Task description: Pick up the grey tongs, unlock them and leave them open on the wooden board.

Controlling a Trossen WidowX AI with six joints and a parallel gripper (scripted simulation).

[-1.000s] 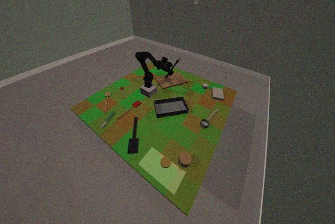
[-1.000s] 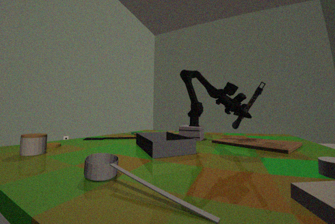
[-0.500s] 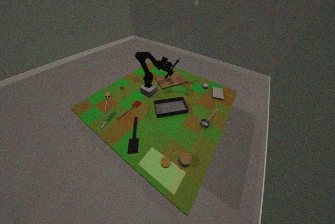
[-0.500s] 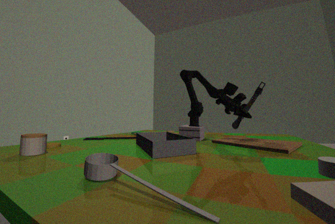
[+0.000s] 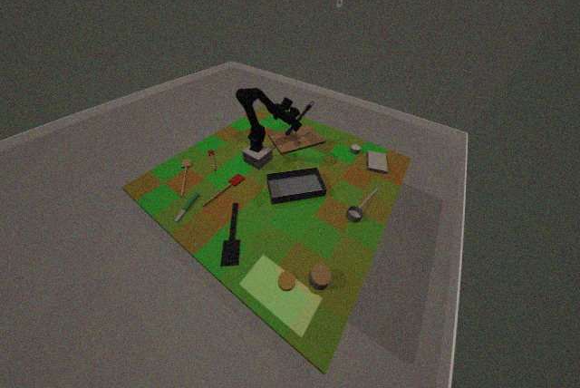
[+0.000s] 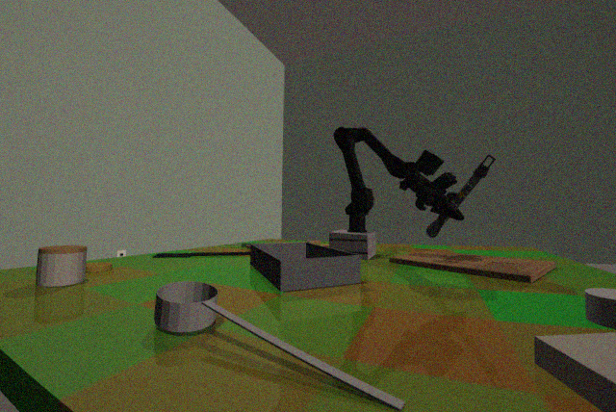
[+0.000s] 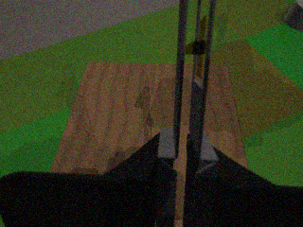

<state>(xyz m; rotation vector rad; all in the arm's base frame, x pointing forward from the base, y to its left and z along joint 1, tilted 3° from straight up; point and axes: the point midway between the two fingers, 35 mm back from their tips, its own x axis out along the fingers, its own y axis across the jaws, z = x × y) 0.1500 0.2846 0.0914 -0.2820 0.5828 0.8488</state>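
My gripper (image 5: pixel 295 126) (image 6: pixel 455 212) (image 7: pixel 175 140) is shut on the grey tongs (image 5: pixel 306 111) (image 6: pixel 473 182) (image 7: pixel 180 85) and holds them in the air. The tongs are steeply tilted: the end with the open loop is up and away from the arm, and the rounded tips are down on the near side. Their two arms look close together and nearly parallel in the wrist view; the state of the lock cannot be told. The wooden board (image 5: pixel 286 146) (image 6: pixel 522 269) (image 7: pixel 109 104) lies flat below them. The dark roasting tin (image 5: pixel 296 198) (image 6: pixel 323 269) has nothing across it.
A ladle (image 5: pixel 354 214) (image 6: pixel 185 310), a pale block (image 5: pixel 377 161) (image 6: pixel 587 355) and a small round dish (image 5: pixel 355 150) (image 6: pixel 603 306) lie around the tin and board. A black spatula (image 5: pixel 230 252), a red-headed spatula (image 5: pixel 236 180) and a lidded pot (image 5: pixel 320 276) (image 6: pixel 61 268) are farther off.
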